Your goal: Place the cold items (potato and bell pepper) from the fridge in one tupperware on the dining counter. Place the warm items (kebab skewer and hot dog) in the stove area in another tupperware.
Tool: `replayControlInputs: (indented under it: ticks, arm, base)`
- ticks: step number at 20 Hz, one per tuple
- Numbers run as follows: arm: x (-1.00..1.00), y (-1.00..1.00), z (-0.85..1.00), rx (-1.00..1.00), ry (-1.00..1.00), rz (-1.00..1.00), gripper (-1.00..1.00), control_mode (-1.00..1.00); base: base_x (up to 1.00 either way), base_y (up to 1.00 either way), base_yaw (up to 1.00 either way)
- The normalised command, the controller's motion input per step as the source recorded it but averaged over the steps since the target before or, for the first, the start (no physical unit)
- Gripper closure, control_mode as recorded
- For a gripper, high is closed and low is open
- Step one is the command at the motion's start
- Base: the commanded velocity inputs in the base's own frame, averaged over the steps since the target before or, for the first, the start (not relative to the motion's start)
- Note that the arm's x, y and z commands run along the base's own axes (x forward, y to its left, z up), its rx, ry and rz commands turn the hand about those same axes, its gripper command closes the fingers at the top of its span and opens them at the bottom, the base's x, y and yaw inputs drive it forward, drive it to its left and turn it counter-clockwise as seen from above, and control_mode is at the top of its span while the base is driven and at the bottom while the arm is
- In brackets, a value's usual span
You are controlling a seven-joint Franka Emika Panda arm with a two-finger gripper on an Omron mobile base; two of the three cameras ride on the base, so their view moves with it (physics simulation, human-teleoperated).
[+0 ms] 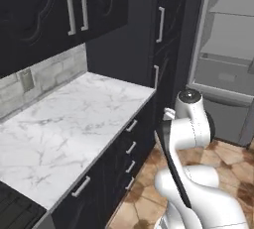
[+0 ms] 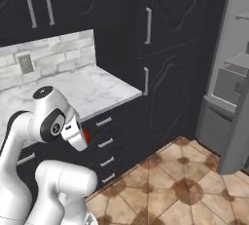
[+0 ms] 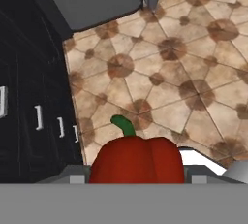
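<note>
Pepper in transit. The bell pepper [image 3: 138, 159], red with a short green stem, sits at the bottom of the hand view between the jaws, which are closed on it; in the right base view it shows as a small red patch [image 2: 87, 135] just past the white wrist, in front of the dark drawer fronts. The gripper [image 3: 137, 174] hangs over the tiled floor [image 3: 184, 72], beside the lower cabinets and apart from the open fridge [image 1: 225, 59].

Handling, as a judgement: the pepper is likely light, with a smooth, glossy, rounded skin that could slide under a weak pinch; its hollow body would give a little if squeezed hard. A hold across the broad middle of the body, below the stem, looks soundest, and the present hold appears to be about there.

Hard to make out: the finger tips are largely covered by the pepper, so the exact contact points cannot be told. The marble surface [image 1: 64, 124] beside the arm is cut off at the frame edge. The fridge interior is seen in part, its shelves pale and indistinct.
</note>
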Motion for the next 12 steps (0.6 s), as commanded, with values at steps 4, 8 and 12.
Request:
replayControlInputs:
  ticks: [4, 8, 12]
  arm:
    - [0.00, 0.00, 0.00, 0.00, 0.00, 0.00, 1.00, 1.00]
    - [0.00, 0.00, 0.00, 0.00, 0.00, 0.00, 1.00, 1.00]
    - [0.00, 0.00, 0.00, 0.00, 0.00, 0.00, 1.00, 1.00]
  base:
    - [-0.95, -0.31, 0.45]
    - [-0.93, -0.30, 0.44]
    - [-0.98, -0.19, 0.41]
